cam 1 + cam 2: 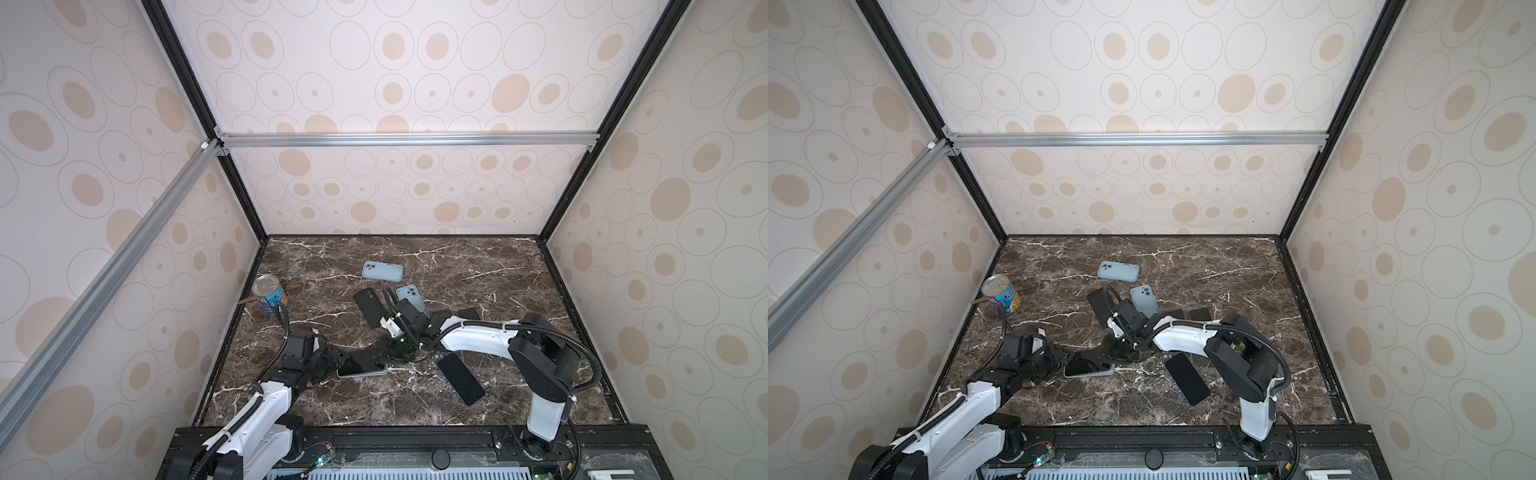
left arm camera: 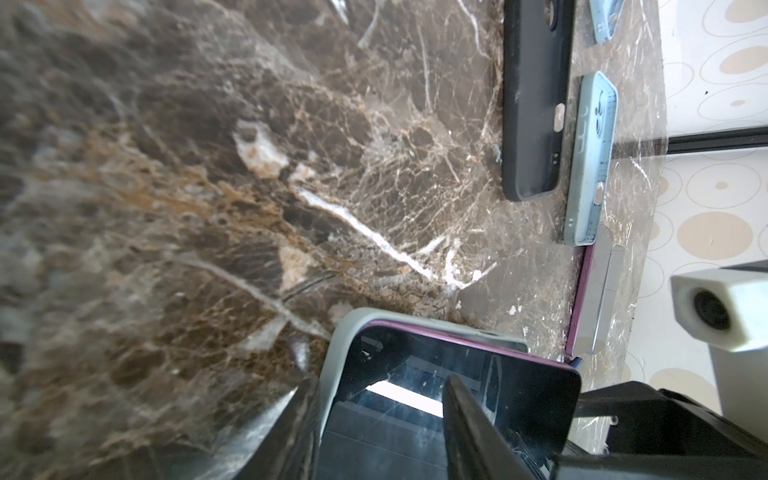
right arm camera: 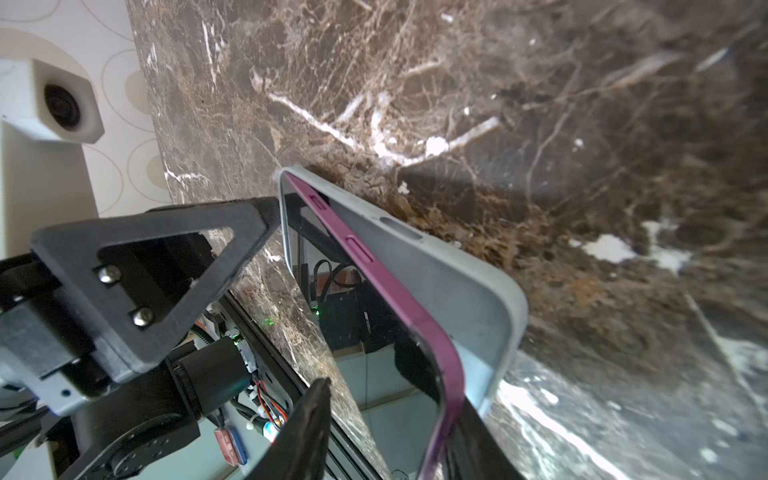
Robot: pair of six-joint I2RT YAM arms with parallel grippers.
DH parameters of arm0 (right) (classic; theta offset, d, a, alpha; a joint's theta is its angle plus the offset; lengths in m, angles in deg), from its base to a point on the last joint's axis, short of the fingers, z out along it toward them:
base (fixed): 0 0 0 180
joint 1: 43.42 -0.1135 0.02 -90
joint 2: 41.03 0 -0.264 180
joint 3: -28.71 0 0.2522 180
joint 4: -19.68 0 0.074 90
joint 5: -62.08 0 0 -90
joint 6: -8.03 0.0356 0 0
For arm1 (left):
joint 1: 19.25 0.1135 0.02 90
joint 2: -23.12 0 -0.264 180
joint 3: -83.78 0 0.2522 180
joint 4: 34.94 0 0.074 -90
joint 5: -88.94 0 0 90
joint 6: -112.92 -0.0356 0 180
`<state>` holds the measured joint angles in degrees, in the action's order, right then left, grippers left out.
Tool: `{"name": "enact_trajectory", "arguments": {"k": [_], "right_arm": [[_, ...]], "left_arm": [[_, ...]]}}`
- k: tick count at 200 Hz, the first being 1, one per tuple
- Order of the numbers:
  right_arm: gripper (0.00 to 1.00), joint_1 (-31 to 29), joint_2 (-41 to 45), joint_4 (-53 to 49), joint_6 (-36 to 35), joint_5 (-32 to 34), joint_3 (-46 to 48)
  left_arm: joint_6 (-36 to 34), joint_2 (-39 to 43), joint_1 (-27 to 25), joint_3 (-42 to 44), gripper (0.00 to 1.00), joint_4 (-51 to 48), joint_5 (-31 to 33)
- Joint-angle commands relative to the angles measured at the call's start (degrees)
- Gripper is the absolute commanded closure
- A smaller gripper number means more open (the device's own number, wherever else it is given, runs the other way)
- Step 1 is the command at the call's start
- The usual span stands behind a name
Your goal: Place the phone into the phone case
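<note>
The phone [image 3: 374, 328], dark glass in a purple frame, lies half seated in the pale grey phone case [image 3: 461, 299] on the near left-centre of the marble worktop [image 1: 478, 270], between the two arms. The right wrist view shows the fit: the purple edge sits inside the case wall at the left end and rises out of it toward the right end, with the side buttons exposed. The left wrist view adds that the phone's right corner stands free of the case rim. In both top views the pair reads only as a dark slab on a pale rim. The left gripper [image 2: 378, 380] has its fingers [image 2: 469, 415] part open at the left end of the phone case, one outside the wall and one across the glass. The right gripper [image 3: 392, 399] has its fingers [image 3: 307, 432] spread apart at the right end, one over the screen and one behind the purple edge; whether either touches I cannot tell. Just right of the pair lies a black phone [image 1: 461, 378], screen up. Farther back lie a black case [image 1: 368, 307] and the nearer blue case [image 1: 411, 297], then the farther blue case [image 1: 382, 271]. A tin can [image 1: 269, 293] stands at the left edge. Open marble stretches to the far right and along the near edge.
</note>
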<state>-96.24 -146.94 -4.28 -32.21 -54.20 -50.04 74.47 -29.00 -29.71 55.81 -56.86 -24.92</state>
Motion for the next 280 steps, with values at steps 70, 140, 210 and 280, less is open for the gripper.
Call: {"name": "enact_trajectory", "arguments": {"k": [70, 140, 210, 280], "right_arm": [[0.54, -0.58, 6.94, -8.16, -3.89, 5.45, 0.18], [0.62, -0.71, 3.73, -6.15, -3.53, 4.34, 2.49], [0.68, -0.82, -0.24, -5.16, -3.0, 2.29, 2.86], [0.79, -0.79, -1.29, -5.1, -3.55, 0.95, 3.02]], "left_arm": [[1.99, 3.99, -0.47, 0.06, 0.55, -4.73, 4.83], [1.81, 1.42, -1.0, 0.24, 0.67, -3.95, 3.34], [3.77, -0.13, -3.76, 2.32, 0.81, -2.67, 2.64], [4.44, 0.24, -4.57, 3.75, 0.85, -0.66, 0.87]]}}
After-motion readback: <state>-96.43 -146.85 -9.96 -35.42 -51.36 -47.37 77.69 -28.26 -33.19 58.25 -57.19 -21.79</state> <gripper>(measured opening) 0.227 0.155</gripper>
